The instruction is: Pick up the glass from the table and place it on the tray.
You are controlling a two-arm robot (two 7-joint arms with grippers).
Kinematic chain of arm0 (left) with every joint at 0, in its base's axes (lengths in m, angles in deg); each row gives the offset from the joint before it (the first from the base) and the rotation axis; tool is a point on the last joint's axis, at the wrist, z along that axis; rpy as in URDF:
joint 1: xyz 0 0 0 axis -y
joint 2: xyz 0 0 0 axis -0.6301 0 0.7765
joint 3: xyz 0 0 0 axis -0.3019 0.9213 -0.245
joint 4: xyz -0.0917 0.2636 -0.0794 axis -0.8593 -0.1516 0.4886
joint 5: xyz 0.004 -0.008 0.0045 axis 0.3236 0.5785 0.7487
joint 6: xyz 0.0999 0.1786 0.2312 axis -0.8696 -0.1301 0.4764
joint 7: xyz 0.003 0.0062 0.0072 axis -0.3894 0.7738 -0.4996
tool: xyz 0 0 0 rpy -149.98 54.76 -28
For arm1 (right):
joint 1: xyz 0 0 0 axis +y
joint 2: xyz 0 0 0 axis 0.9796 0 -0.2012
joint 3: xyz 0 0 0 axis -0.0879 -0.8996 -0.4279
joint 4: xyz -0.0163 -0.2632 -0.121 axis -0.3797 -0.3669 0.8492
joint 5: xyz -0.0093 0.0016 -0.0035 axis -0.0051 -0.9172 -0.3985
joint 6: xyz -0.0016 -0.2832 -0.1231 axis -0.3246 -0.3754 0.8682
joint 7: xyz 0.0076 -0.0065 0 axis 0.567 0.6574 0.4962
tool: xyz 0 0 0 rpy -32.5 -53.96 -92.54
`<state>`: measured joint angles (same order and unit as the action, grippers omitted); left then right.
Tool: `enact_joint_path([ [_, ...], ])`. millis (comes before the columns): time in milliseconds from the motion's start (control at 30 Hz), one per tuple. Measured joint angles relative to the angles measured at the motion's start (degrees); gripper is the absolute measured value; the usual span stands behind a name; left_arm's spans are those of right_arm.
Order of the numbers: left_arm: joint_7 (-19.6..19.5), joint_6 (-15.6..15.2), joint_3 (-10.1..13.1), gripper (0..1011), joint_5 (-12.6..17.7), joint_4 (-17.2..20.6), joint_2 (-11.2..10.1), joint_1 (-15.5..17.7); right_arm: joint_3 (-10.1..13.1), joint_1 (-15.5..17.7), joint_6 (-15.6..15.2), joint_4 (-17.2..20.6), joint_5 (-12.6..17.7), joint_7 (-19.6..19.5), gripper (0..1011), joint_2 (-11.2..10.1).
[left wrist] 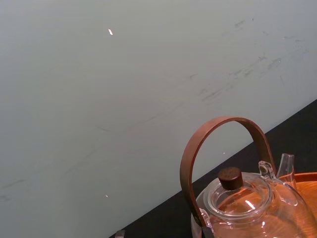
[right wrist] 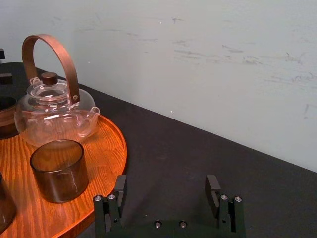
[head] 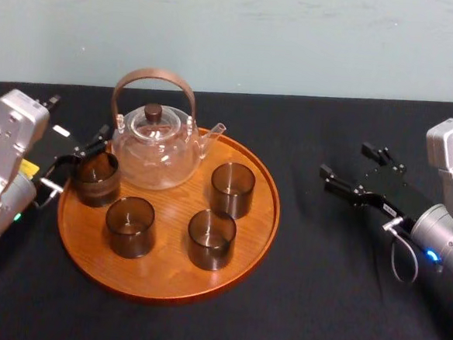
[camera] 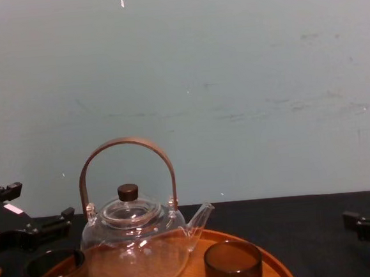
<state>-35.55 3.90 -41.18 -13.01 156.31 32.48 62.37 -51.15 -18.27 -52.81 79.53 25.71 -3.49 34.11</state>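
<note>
Black surface (head: pixel 318 301) carries the tray (head: pixel 164 278); at its left rim the glass (head: pixel 96 180) stands upright, just beside the left end effector (head: pixel 82 150), spread open, empty; right end effector (head: pixel 347 161) open too.

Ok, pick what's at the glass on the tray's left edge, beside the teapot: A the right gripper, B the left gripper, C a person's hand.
B: the left gripper is up against the glass beside the teapot on the tray; the right gripper hangs open over the table to the right.
</note>
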Motion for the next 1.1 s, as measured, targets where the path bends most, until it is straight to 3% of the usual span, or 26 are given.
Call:
enact_joint_path([
  [1100, 0.0, 0.0, 0.0, 1001, 0.0, 0.0, 0.0, 0.0, -0.2, -0.1, -0.1, 0.2, 0.2, 0.1, 1002, -0.4],
])
